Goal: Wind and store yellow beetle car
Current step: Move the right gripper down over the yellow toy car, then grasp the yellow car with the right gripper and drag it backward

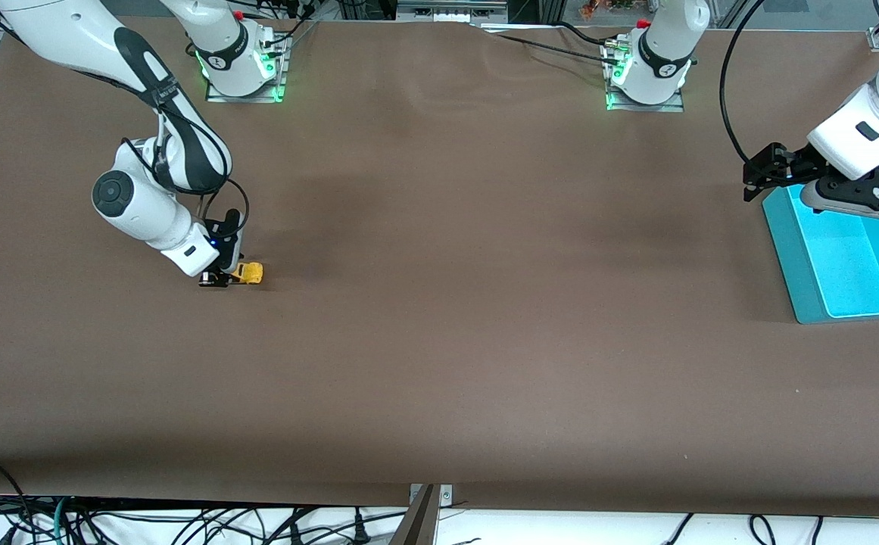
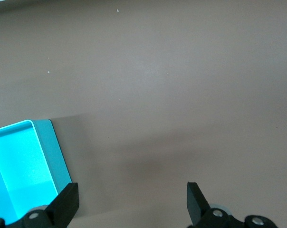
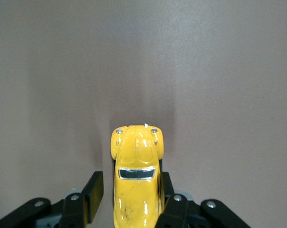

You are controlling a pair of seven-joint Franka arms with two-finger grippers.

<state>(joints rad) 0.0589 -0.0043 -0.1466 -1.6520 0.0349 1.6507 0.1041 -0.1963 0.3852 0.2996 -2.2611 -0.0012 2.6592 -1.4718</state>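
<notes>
- I have the right gripper [image 3: 130,199] down at the table [image 1: 439,341], at the right arm's end, straddling the yellow beetle car [image 3: 136,178].
- The car's long axis runs straight out between the fingers [image 3: 93,194]; one touches its flank, the other stands a gap off, so not yet clenched.
- Glossy yellow shell, dark window, nose pointing away.
- My left gripper [image 2: 132,199] waits, jaws released, high over the table beside the teal tray [image 1: 825,265].

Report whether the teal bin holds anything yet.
Empty, as far as it shows: the teal bin has bare floor in the front and left wrist views; the yellow beetle car sits on the table.
</notes>
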